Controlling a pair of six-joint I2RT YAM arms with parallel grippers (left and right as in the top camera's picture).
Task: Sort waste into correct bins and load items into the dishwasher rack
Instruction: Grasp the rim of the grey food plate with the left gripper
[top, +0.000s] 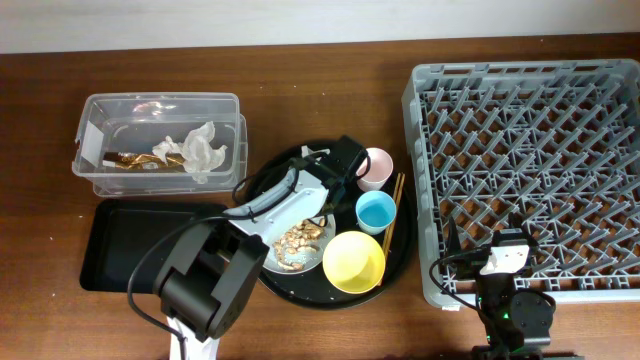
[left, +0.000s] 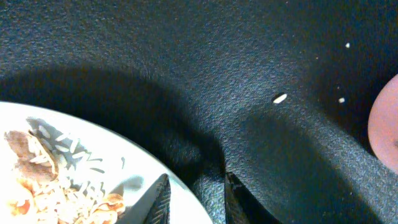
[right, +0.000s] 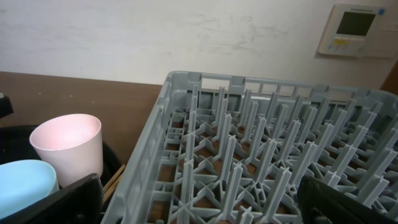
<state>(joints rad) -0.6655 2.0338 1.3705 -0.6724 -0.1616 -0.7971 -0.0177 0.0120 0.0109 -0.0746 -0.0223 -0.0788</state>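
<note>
The pale plate (top: 312, 262) with beige food scraps (top: 302, 238) lies on the round black tray (top: 275, 165), beside the yellow bowl (top: 353, 261), blue cup (top: 376, 211), pink cup (top: 377, 165) and chopsticks (top: 393, 215). My left gripper (top: 325, 195) is low at the plate's far rim. In the left wrist view its fingers (left: 196, 199) straddle the rim of the plate (left: 93, 134), slightly apart, near the scraps (left: 56, 186). My right gripper (top: 510, 250) hangs wide open and empty (right: 199, 205) over the front left of the grey rack (top: 530, 170).
The clear box (top: 160, 100) at the back left holds white tissue (top: 195, 148) and a gold-brown wrapper (top: 135, 160). The shallow black tray (top: 140, 235) lies in front of it. The right wrist view shows the pink cup (right: 65, 146) and blue cup (right: 25, 180) left of the rack (right: 249, 143).
</note>
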